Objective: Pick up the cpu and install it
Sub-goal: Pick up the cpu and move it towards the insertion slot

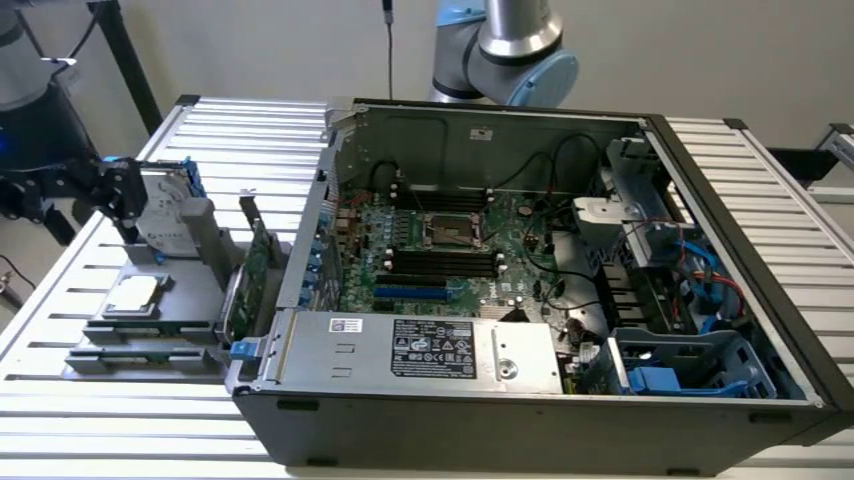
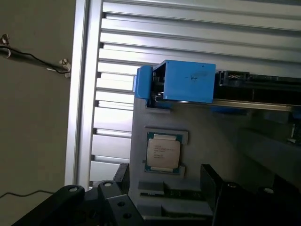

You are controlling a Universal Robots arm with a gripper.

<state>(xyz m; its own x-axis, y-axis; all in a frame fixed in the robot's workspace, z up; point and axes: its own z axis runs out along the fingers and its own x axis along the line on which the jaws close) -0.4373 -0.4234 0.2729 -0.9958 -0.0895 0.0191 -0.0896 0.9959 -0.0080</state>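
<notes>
Nearest the camera in the exterior view, an open computer case point(image 1: 534, 420) lies on a slatted metal table point(image 1: 120, 420). Its power supply point(image 1: 414, 350), with a white label, runs along the front edge. Behind that sits the green motherboard point(image 1: 441, 250), with black memory slots and a metal-framed socket point(image 1: 447, 228) near its middle. A blue drive bay point(image 1: 681, 370) fills the case's lower right corner.

At the exterior view's left, just beside the case, a grey holder point(image 1: 147, 330) stands on the table. A long green circuit card point(image 1: 254, 285) stands on edge in it, closest to the case. The cpu point(image 1: 134, 295) lies flat in a recess of the holder, in the lower left of the frame, silver top up. Further back in the same holder the hard drive point(image 1: 167, 215) stands upright. Beyond it, at the frame's left edge, the black jaws hang beside the hard drive, higher in the frame than the cpu and apart from it. At the back, a grey and blue joint of the arm point(image 1: 514, 45) rises behind the case.

Seen from the wrist, the jaws stand wide open, gripping nothing. The cpu point(image 2: 163, 151) sits in its recess ahead of them, in line with the gap and untouched. Past it, the hard drive's blue rail point(image 2: 186, 81) crosses the holder.
</notes>
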